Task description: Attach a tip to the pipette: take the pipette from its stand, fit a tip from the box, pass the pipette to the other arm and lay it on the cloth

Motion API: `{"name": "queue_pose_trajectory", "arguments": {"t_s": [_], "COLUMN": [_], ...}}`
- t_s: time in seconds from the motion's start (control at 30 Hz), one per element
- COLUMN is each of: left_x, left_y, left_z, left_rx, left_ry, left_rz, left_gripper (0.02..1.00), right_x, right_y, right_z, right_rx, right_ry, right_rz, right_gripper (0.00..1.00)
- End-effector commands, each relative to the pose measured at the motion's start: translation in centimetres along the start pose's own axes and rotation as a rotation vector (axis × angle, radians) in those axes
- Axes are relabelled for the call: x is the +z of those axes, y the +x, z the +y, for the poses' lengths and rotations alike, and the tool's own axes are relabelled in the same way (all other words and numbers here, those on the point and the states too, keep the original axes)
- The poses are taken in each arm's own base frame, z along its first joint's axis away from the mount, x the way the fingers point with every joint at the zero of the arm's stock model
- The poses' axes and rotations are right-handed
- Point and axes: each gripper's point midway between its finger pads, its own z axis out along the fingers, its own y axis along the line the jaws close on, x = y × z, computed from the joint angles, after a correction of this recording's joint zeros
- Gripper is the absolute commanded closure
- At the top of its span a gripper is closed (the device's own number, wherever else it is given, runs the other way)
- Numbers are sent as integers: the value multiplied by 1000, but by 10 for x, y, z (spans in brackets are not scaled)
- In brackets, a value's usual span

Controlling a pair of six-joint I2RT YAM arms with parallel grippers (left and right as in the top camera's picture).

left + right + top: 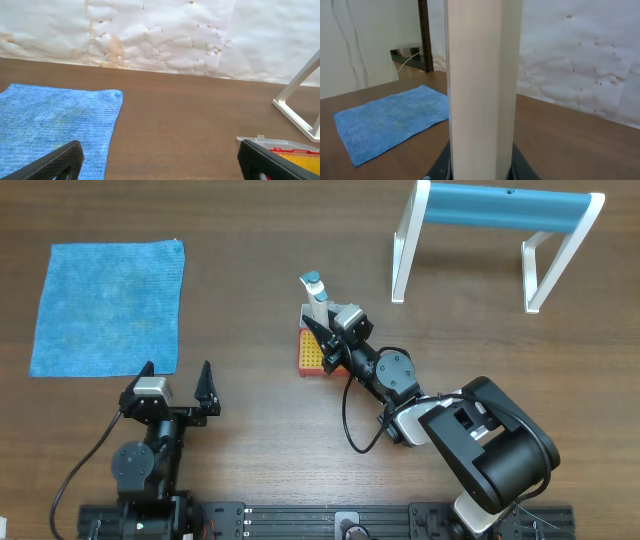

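Top view: the pipette (316, 292) stands upright at the tip box (310, 355), clenched in the right end effector (325, 323). If it comes down off-centre, it could miss a tip or shove the box. The left end effector (178, 385) sits released, well left of the box.

The cloth (108, 308) is blue, the tip box (310, 356) orange, the pipette (319, 302) white, the table (260, 270) brown.

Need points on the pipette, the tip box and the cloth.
pipette (482, 85), right wrist view, middle of its white body.
tip box (308, 355), top view, visible orange top.
cloth (108, 308), top view, middle of the blue fabric.
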Motion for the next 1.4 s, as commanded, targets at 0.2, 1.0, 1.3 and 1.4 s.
{"name": "queue_pose_trajectory", "arguments": {"t_s": [0.2, 1.0, 1.3, 1.4], "left_x": [0, 0, 0, 0], "left_y": [1, 1, 1, 1], "left_z": [0, 0, 0, 0], "left_rx": [2, 2, 2, 2], "left_ry": [-2, -2, -2, -2], "left_rz": [0, 0, 0, 0], "left_gripper": [23, 25, 23, 23], "right_x": [5, 10, 10, 10], "right_y": [-1, 7, 23, 28], "right_z": [-11, -15, -16, -16], "right_rx": [-19, -14, -1, 0], "right_ry": [22, 26, 29, 29], "right_rz": [-12, 12, 72, 75], "right_gripper": [921, 921, 921, 921]}}
